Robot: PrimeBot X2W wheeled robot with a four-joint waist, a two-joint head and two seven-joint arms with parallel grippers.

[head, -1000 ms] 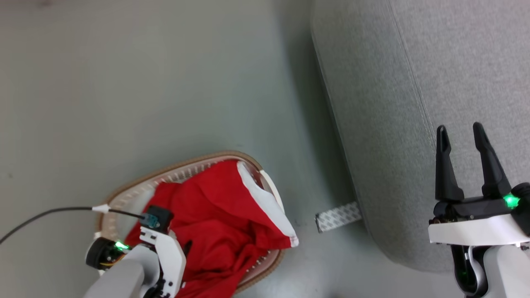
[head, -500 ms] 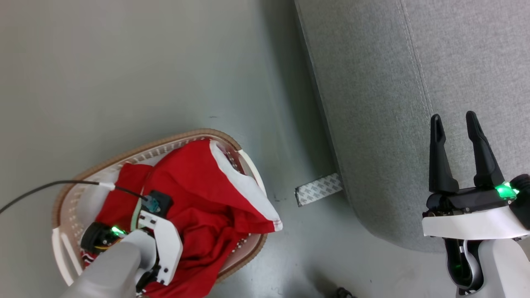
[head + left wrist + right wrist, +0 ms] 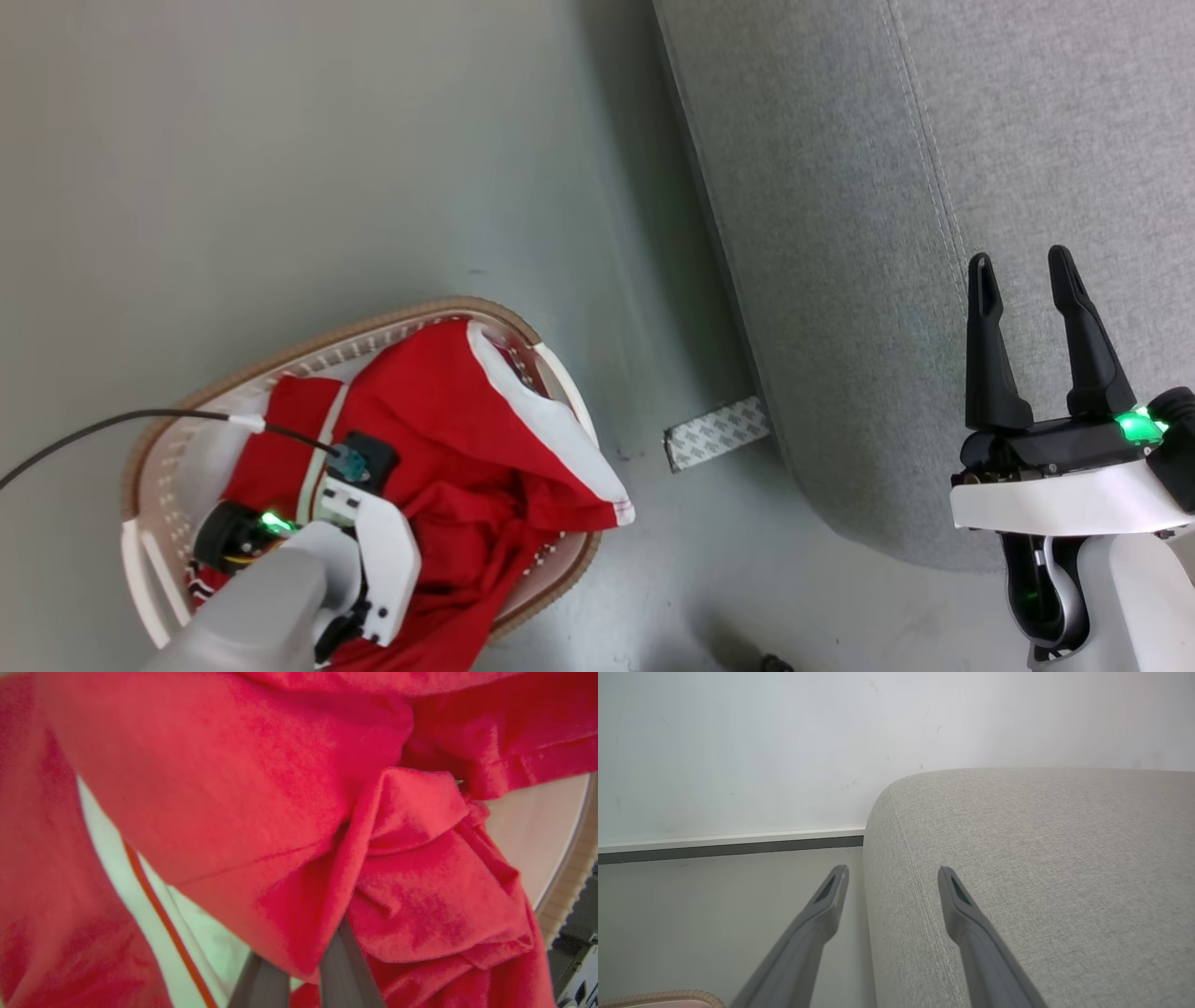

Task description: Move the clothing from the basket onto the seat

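the left end effector has just closed. a moment ago it stood wide open over the pile. now its two grey fingers are drawn together down in the bright red, white-trimmed soft fabric clothing. the left wrist view shows a fold of red cloth caught between them, with the tips hidden under it. the head view has also slid across the scene in that time, but that is the camera turning, not the things moving.

the clothing all still lies in the cream-white perforated plastic laundry basket with its brown rim band, which stands on the grey-green floor beside the large light-grey woven-fabric seat. one white-edged flap hangs over the rim on the side nearer the seat. what shows of the seat has no garment on it.

the right end effector is spread fully open and holds nothing. it hangs over the seat's rounded edge near the seam; in its own wrist view one finger stands over the floor and the other over the upholstery.

so the grasp looks made, while the lift and the carry across to the seat are not yet done. the hold appears to be on a single fold rather than a bunched handful. a raise would probably let the garment trail, and it could drag a neighbouring piece or snag on the rim. the basket looks light enough to shift or tip if the cloth catches.
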